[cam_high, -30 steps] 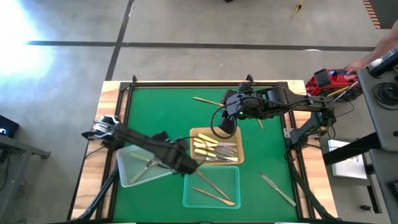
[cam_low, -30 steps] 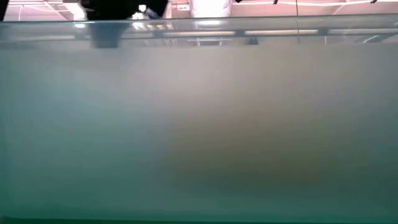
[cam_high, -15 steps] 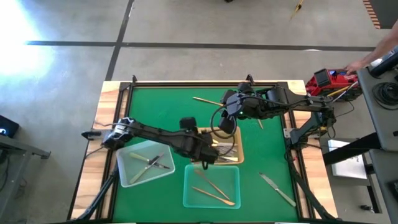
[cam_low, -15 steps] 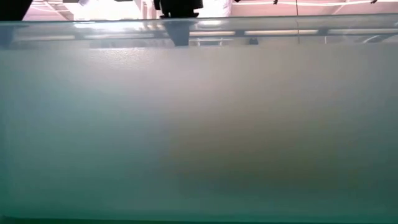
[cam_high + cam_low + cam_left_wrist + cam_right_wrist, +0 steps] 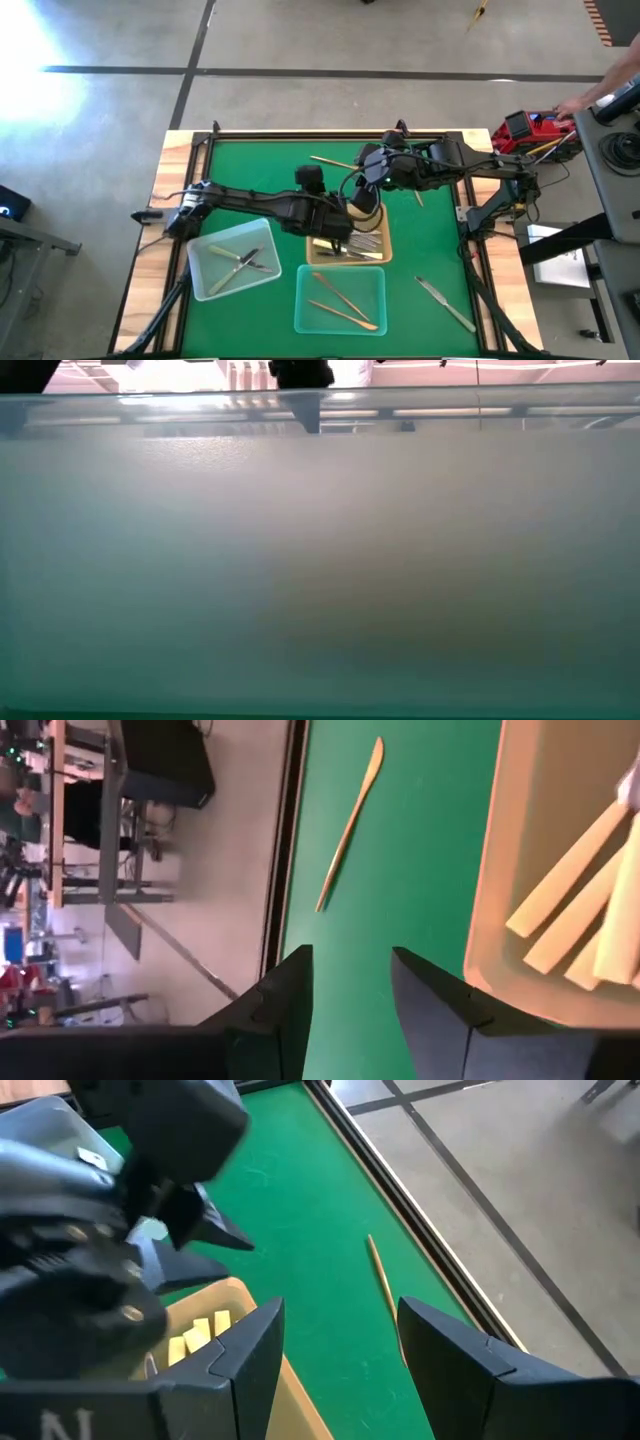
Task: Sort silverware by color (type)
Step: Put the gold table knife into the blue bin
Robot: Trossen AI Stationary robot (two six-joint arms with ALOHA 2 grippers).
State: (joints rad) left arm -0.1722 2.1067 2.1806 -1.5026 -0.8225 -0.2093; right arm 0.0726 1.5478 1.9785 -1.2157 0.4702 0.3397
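Silverware (image 5: 345,250) half under left pincer (image 5: 345,228)

Left hand (image 5: 340,222) and right hand (image 5: 362,188) hover over the tan tray (image 5: 348,254) of silverware (image 5: 355,243).

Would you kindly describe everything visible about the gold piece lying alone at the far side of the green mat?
The gold piece is slim, one-piece and metallic-looking, apparently a knife: a narrow handle widening to a blade-like end. It lies flat on the green mat near the far edge, beyond the tan tray, touching nothing else. No gripper holds it.
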